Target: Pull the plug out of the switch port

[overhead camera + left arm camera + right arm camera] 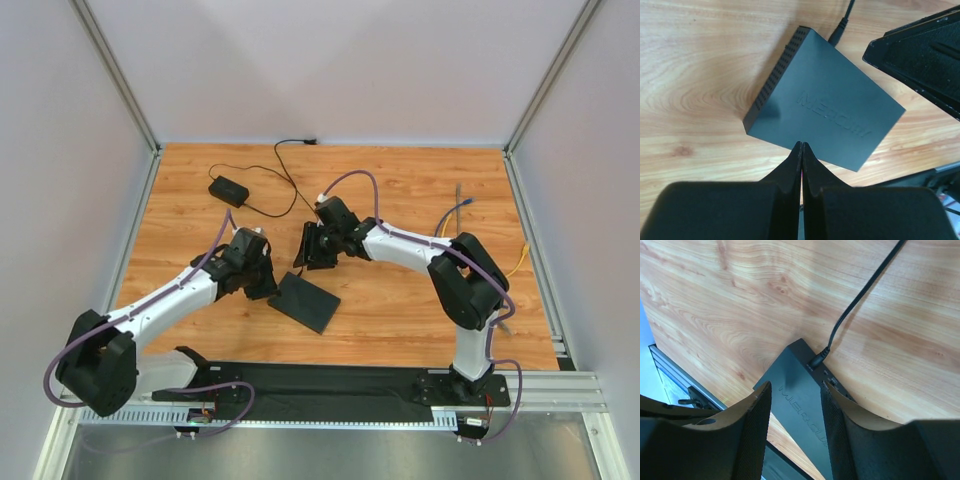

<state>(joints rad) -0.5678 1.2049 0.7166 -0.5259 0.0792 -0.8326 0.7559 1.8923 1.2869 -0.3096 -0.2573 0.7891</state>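
Observation:
The switch (305, 300) is a flat matte-black box lying on the wooden table between both arms. It also shows in the left wrist view (825, 107) and the right wrist view (800, 400). A black plug (817, 361) sits in a port at its far corner, and its cable (860, 295) runs away over the wood. The plug also shows in the left wrist view (838, 31). My left gripper (801, 145) is shut and empty, its tips at the switch's near edge. My right gripper (795, 387) is open above the switch's plug end, touching nothing.
A small black power-adapter brick (228, 190) lies at the back left, with its cable trailing across the wood. A blue cable (455, 210) and a yellow cable (518, 262) lie at the right. A black mat (320, 385) covers the front edge.

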